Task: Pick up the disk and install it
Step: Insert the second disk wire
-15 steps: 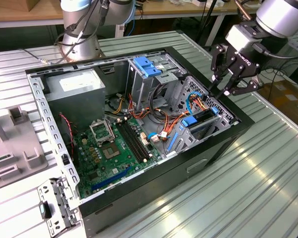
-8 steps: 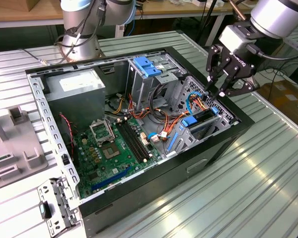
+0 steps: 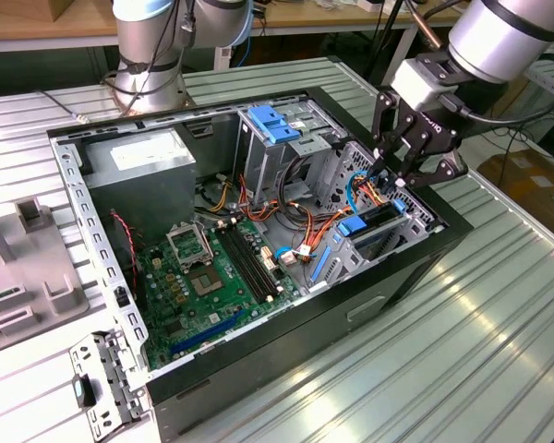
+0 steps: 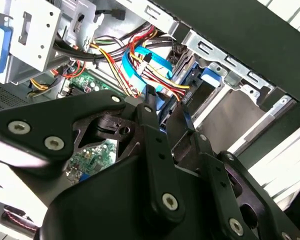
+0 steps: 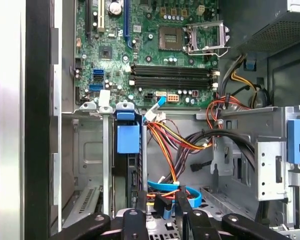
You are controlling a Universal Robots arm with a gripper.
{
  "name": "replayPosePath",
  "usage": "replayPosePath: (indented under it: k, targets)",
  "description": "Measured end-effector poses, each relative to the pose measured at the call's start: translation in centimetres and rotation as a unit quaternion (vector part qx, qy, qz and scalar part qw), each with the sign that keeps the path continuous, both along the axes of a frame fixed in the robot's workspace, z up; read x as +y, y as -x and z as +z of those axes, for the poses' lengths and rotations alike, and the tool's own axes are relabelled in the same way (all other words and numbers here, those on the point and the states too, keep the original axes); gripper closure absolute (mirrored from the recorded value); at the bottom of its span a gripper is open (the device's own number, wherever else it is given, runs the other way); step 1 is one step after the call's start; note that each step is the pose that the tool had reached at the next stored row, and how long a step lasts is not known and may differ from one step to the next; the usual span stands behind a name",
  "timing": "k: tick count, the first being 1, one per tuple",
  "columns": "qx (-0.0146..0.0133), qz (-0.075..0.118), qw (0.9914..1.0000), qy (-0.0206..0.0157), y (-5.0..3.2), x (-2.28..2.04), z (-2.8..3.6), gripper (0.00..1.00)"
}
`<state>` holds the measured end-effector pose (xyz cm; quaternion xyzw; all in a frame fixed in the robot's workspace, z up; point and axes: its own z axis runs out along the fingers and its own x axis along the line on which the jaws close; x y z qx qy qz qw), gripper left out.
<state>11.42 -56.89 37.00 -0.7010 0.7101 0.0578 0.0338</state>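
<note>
Resting on ribbed metal bench (image 3: 462,351), PC case (image 3: 286,346), pincer (image 3: 394,175) part open.

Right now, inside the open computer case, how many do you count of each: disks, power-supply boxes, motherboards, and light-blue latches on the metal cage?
flat dark metal disk with blue side rails: 1
big grey power-supply box: 1
green motherboard: 1
light-blue plastic latch: 1
Total: 4

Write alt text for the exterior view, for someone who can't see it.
A robot arm's gripper reaches into an open desktop computer case lying on a slatted metal table, at the drive bay on the exterior view's right, where a disk with blue side rails sits edge-up among orange and blue cables. The green motherboard and grey power supply lie exposed.
</note>
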Motion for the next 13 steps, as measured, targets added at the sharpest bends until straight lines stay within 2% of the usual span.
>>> replayPosePath:
  k: [11, 13]
  targets:
    - [0.0, 0.0, 1.0, 0.0, -0.01, -0.02, -0.17, 0.65]
    - [0.0, 0.0, 1.0, 0.0, -0.01, -0.02, -0.18, 0.78]
